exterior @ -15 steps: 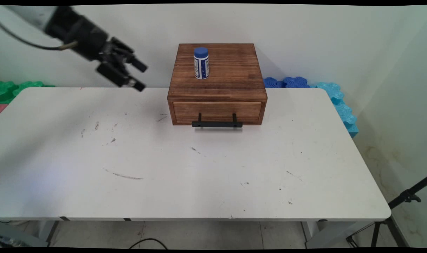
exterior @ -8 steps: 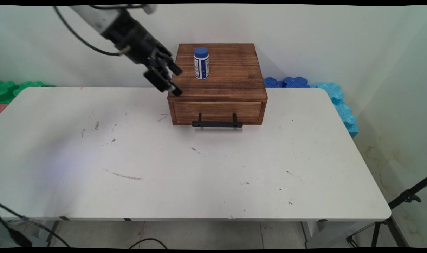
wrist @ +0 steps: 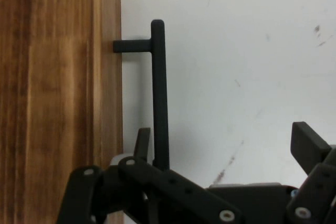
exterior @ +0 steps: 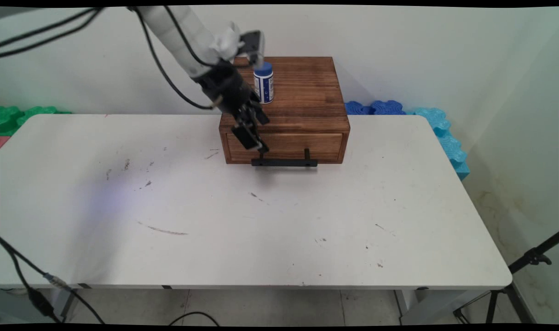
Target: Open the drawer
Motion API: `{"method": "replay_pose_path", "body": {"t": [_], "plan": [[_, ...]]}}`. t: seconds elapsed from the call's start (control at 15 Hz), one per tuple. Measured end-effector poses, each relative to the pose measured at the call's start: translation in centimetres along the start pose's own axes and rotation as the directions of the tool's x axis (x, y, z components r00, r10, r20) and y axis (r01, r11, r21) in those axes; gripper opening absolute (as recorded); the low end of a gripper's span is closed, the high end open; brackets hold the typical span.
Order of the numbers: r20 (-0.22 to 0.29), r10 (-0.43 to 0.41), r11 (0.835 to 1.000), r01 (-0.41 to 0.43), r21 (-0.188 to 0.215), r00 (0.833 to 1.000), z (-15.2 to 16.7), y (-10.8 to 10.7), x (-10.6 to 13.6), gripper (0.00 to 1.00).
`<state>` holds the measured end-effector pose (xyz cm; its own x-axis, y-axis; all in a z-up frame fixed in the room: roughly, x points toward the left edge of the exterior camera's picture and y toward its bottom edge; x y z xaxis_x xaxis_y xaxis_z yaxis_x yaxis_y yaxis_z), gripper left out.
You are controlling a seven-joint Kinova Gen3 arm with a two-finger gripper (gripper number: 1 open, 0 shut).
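Gripper (exterior: pixel 260 136) hung over the front left of the wooden drawer box (exterior: pixel 302 99), fingers spread wide and grasping nothing. In the hand view the gripper (wrist: pixel 223 153) straddled the black handle bar (wrist: pixel 160 93): one finger (wrist: pixel 143 142) lay between bar and drawer front, the other finger (wrist: pixel 310 148) well out over the white table (wrist: pixel 236 51). Whether a finger touched the bar could not be told. Drawer (exterior: pixel 297 145) was closed, its handle (exterior: pixel 286 162) just above the table (exterior: pixel 215 220). Farther back, a white bottle with a blue cap (exterior: pixel 264 82) stood upright on the box top, beside the arm's wrist.
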<state>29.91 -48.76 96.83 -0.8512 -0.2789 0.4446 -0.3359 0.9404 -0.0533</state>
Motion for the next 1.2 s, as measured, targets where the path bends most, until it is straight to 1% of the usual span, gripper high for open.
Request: {"method": "replay_pose_path", "body": {"t": [0.33,0.73,1.0,1.2], "plan": [[0.054,0.031,0.999,-0.031,0.006,0.998,5.2,-0.4,0.7,1.0],[0.096,0.054,0.998,-0.056,0.011,0.994,10.4,-0.4,0.6,1.0],[0.111,0.052,0.998,-0.054,0.017,0.992,12.5,-0.5,0.3,1.0],[0.117,0.034,0.999,-0.036,0.017,0.993,14.1,-0.3,0.3,1.0]]}}
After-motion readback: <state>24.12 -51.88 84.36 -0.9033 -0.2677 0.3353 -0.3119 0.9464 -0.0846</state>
